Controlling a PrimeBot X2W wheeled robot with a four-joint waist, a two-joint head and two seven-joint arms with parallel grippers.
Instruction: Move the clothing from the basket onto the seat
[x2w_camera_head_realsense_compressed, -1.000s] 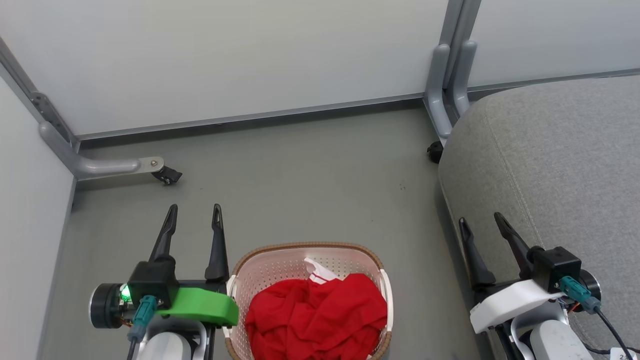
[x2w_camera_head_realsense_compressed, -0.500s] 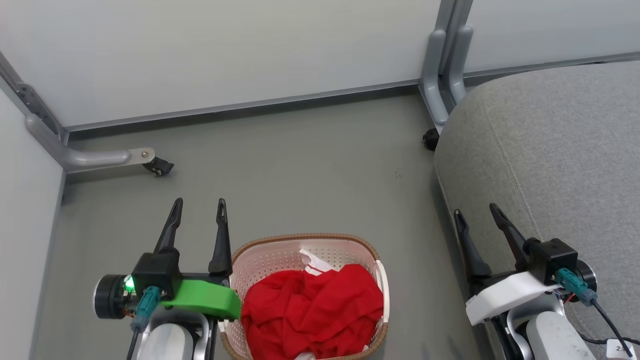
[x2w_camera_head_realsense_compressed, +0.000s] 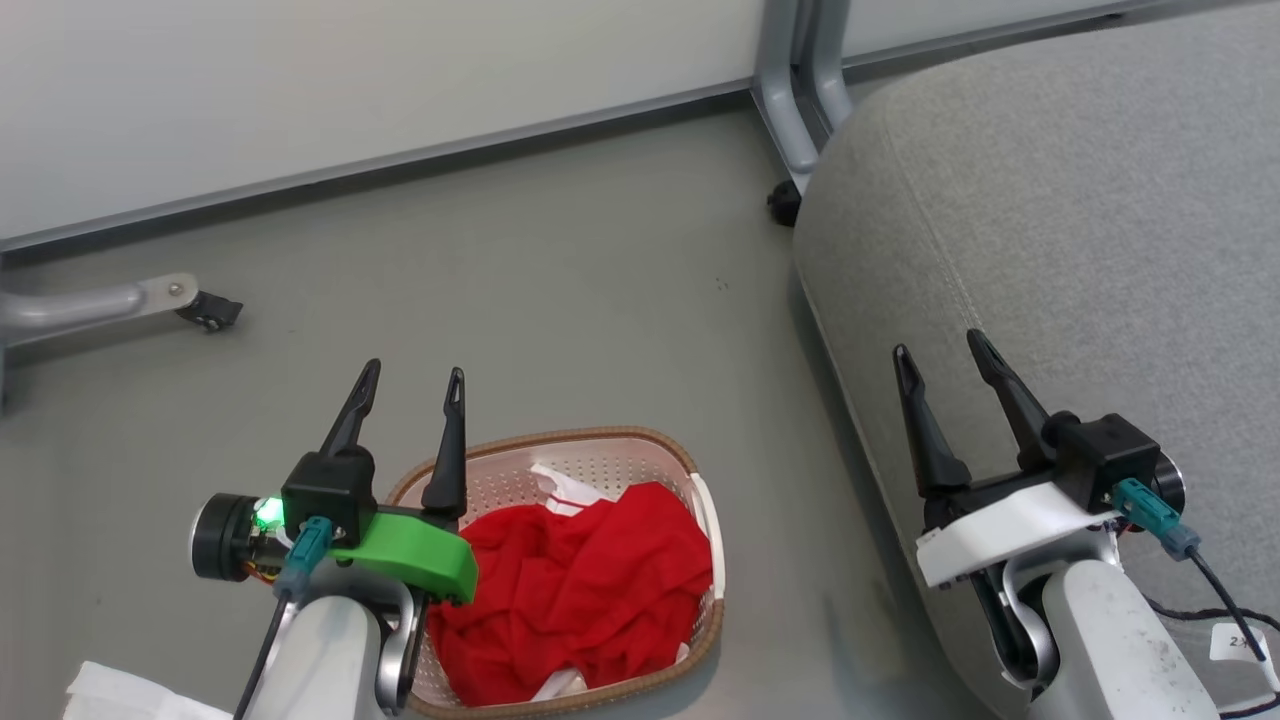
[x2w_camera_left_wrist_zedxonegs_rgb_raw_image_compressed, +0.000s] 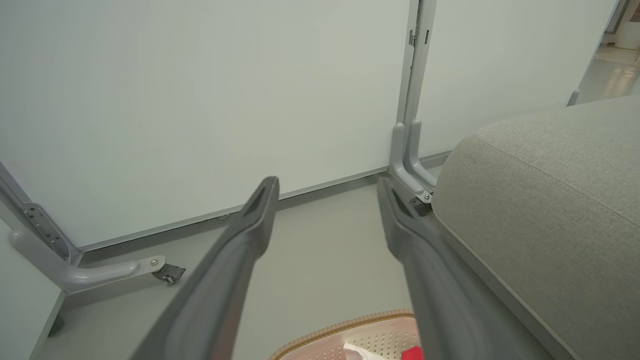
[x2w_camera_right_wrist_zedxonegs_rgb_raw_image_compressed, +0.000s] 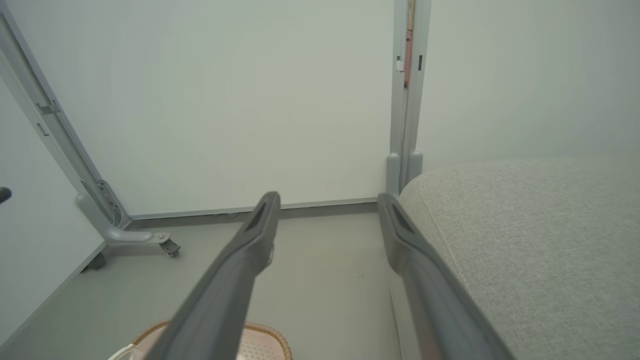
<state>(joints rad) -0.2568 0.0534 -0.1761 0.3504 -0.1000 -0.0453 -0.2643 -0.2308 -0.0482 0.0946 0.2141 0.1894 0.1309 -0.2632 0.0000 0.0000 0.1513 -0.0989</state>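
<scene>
Head view: I read the left gripper (x2w_camera_head_realsense_compressed: 414, 370) at the lower left with its two fingers (x2w_camera_head_realsense_compressed: 348, 425) spread apart and nothing between them. It hangs over the left end of the basket (x2w_camera_head_realsense_compressed: 560, 437), and its green cover overlaps the basket's left rim. The basket stands on the grey floor (x2w_camera_head_realsense_compressed: 560, 250), near the seat (x2w_camera_head_realsense_compressed: 1050, 200) but apart from it, with a strip of floor between the two. The clothing (x2w_camera_head_realsense_compressed: 590, 580) lies bunched inside the basket: red fabric with white trim showing at the far and near edges, covering most of the interior. The right gripper (x2w_camera_head_realsense_compressed: 938, 343) sits at the lower right, its fingers likewise spread and empty, in front of the seat's rounded edge. I cannot tell whether it touches the upholstery. A pale partition panel (x2w_camera_head_realsense_compressed: 350, 70) closes the far side, with a grey post (x2w_camera_head_realsense_compressed: 790, 90) by the seat's corner and a caster foot (x2w_camera_head_realsense_compressed: 160, 295) at the left. Left wrist view: the two fingers stand apart, pointing toward the base of the panel. The basket's brown rim and a scrap of red and white fabric show at the bottom edge between them, and the seat lies at the right. Right wrist view: the fingers stand apart with floor between them, the seat lies to the right, and the basket's rim shows at the lower left.
</scene>
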